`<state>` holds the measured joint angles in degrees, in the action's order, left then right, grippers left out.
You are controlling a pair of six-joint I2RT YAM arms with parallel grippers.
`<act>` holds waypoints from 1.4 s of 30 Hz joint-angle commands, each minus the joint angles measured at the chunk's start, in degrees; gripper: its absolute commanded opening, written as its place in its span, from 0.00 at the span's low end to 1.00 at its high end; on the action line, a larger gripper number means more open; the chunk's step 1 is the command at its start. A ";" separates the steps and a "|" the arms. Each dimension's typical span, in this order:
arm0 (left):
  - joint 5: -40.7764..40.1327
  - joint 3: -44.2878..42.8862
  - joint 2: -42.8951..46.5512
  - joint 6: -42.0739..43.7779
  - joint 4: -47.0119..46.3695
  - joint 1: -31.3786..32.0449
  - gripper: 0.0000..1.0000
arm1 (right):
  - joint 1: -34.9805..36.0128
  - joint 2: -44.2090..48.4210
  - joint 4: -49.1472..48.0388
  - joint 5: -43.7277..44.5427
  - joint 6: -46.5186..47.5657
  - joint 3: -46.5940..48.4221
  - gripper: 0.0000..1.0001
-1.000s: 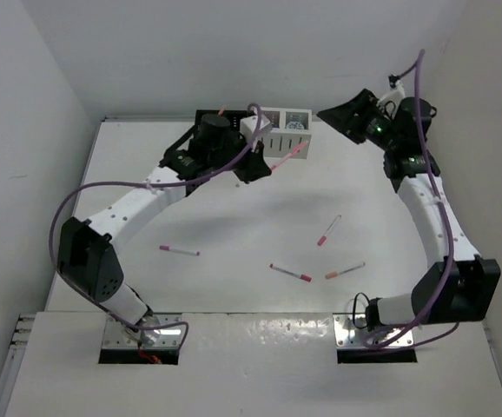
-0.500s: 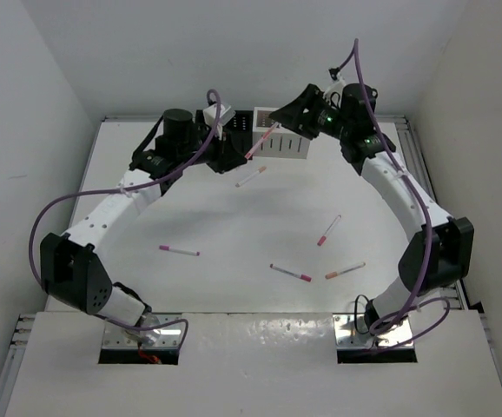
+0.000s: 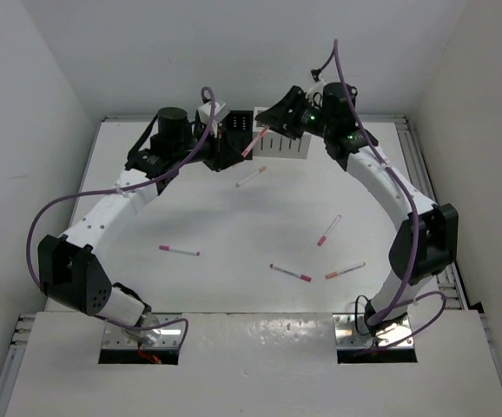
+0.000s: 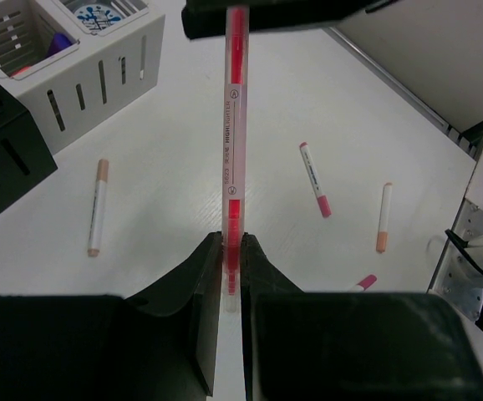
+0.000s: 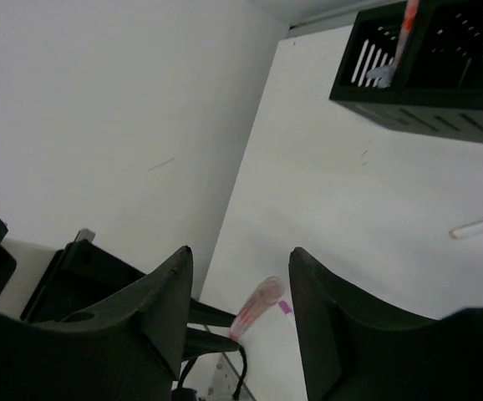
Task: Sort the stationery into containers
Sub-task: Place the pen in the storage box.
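Your left end effector [image 4: 231, 242] is clamped on a pink pen [image 4: 235, 125] near the white box [image 4: 83, 75]. The overhead view shows that grip. Your right end effector [image 5: 240, 255] has its fingers apart.

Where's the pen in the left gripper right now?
The pink-red pen is clamped in the left gripper, held above the table in front of the white organiser, its free end by the right gripper.
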<state>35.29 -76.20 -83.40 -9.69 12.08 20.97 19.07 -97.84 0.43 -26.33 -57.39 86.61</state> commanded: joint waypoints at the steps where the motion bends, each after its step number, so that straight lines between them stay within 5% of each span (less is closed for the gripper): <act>1: 1.19 -1.58 1.04 -0.41 -2.50 -1.11 0.00 | 2.55 -0.41 -2.98 -1.62 -0.27 2.69 0.49; 7: 1.54 -1.58 1.13 -0.06 -2.32 -1.55 0.00 | 3.60 -2.17 -3.59 -1.10 0.51 4.70 0.13; 9: 0.49 -1.23 1.13 0.29 -1.88 -1.81 0.08 | 3.61 -2.70 -3.59 -0.48 1.83 5.50 0.02; 10: -0.13 -1.23 1.39 0.38 -1.53 -1.90 0.21 | 3.61 -3.49 -3.50 -0.13 2.62 6.72 0.00; 12: -4.66 -2.62 1.65 0.90 -0.04 -2.86 0.89 | 3.60 -4.72 -3.33 1.44 5.78 9.70 0.00; 13: -8.27 -4.29 1.57 1.34 1.62 -4.26 1.00 | 3.61 -6.29 -3.41 3.19 8.84 12.59 0.00; 21: -11.30 -8.00 1.92 0.38 1.91 -20.34 1.00 | 6.41 -17.81 -12.98 16.46 27.13 26.14 0.00; 29: -2.69 -1.68 2.54 -3.57 -1.79 -34.05 1.00 | 11.16 -31.16 -41.00 27.19 42.86 27.47 0.00; 35: 1.27 5.70 4.90 -3.32 -3.82 -38.55 1.00 | 12.57 -44.17 -43.67 28.44 46.84 40.02 0.00; 39: -1.27 7.73 6.49 3.53 -1.62 -38.99 1.00 | 13.10 -48.31 -43.58 28.17 46.75 40.40 0.00; 42: -2.06 8.09 6.76 8.71 1.36 -38.99 1.00 | 13.27 -48.67 -44.28 28.70 46.58 37.50 0.15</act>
<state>33.06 -68.07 -79.94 -7.33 12.97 -17.72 32.14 -147.55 -37.34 1.19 -12.08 123.52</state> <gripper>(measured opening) 0.997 0.123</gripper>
